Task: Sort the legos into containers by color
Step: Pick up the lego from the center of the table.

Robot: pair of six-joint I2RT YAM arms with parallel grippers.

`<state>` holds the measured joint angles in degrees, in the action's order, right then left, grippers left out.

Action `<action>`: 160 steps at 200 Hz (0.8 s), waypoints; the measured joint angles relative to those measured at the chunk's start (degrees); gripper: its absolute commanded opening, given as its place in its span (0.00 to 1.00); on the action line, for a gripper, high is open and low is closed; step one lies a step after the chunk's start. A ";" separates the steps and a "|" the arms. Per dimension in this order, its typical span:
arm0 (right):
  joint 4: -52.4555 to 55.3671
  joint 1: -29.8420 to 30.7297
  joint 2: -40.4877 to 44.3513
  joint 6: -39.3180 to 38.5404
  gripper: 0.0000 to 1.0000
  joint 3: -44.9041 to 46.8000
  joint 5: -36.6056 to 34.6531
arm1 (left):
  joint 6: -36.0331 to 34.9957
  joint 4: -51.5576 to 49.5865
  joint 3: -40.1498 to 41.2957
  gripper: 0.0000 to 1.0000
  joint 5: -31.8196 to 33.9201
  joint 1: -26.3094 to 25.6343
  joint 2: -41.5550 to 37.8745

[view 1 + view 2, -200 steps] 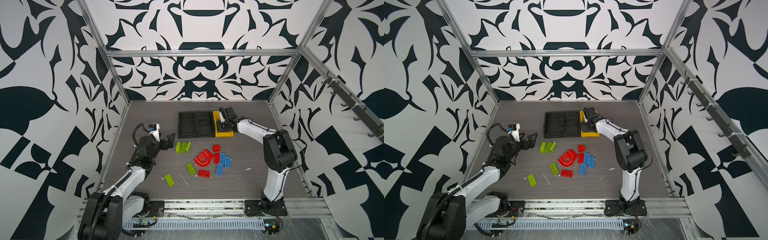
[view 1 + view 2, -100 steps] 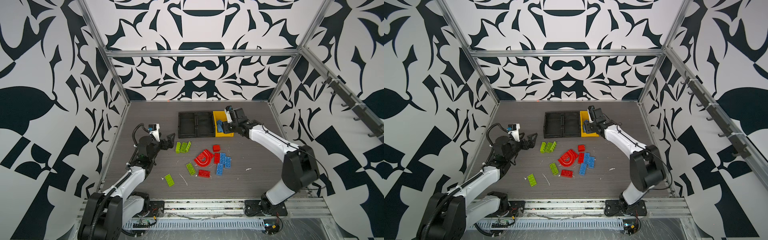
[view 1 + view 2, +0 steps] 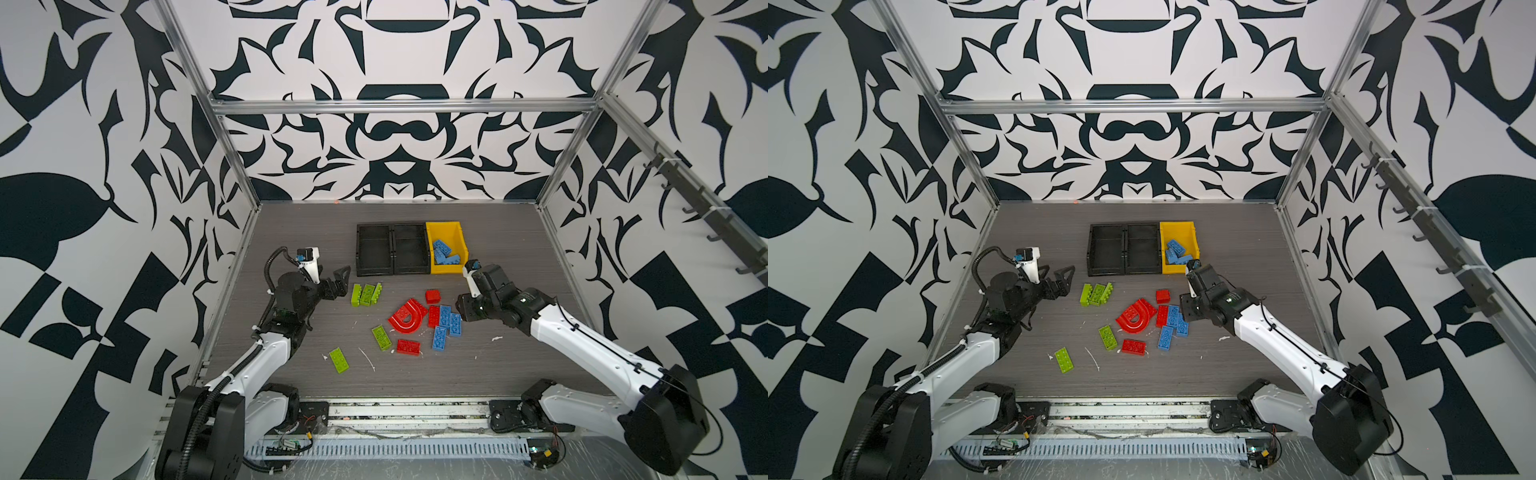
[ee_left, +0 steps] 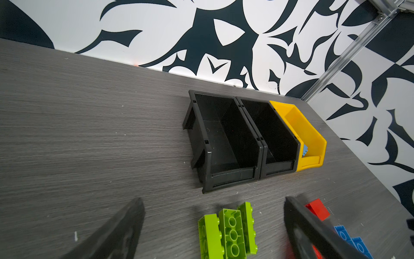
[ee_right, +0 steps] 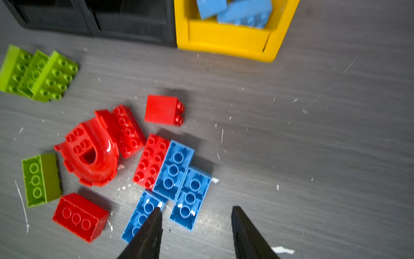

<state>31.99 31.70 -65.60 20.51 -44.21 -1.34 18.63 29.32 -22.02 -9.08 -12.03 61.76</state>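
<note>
1. Progress looks early: only blue has been started. A few blue bricks (image 3: 444,251) lie piled inside the yellow bin (image 3: 460,232), overlapping too much to count.
2. The two black bins (image 3: 373,249) stand in a row against the yellow bin's side, and both look empty.
3. Three loose blue bricks (image 5: 179,166) lie flat on the bench (image 3: 498,249) near the yellow bin's front lip, touching one another.
4. The red arch (image 5: 89,154) and four red bricks (image 5: 152,160) lie just beside those blues, on the side toward the left tool. None is in a bin.
5. Three green bricks (image 3: 365,294) are bunched in front of the black bin farther from the yellow bin. Two more green bricks (image 3: 338,360) lie beside the reds, one a little farther out.
6. The right tool (image 5: 195,210) hovers over the loose blues in front of the yellow bin, jaws apart with nothing held.
7. The left tool (image 4: 211,203) is well apart from the yellow bin, beside the green bunch, with its jaws spread wide and empty.
8. By my reading, three blues, every red and every green remain, so most of the sort is left. Neither black bin yet has a colour.
</note>
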 measured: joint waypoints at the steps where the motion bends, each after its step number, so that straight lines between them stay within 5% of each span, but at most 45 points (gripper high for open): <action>1: 0.07 0.07 0.00 0.07 0.53 0.13 0.07 | -0.02 0.00 0.00 0.99 0.00 0.00 0.02; 160: -6.23 1.95 -9.77 2.93 0.52 6.43 3.67 | 0.00 0.00 0.00 0.99 -0.15 0.00 0.24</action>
<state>25.76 33.65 -75.37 23.44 -37.78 2.33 18.63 29.32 -22.02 -9.23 -12.03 62.00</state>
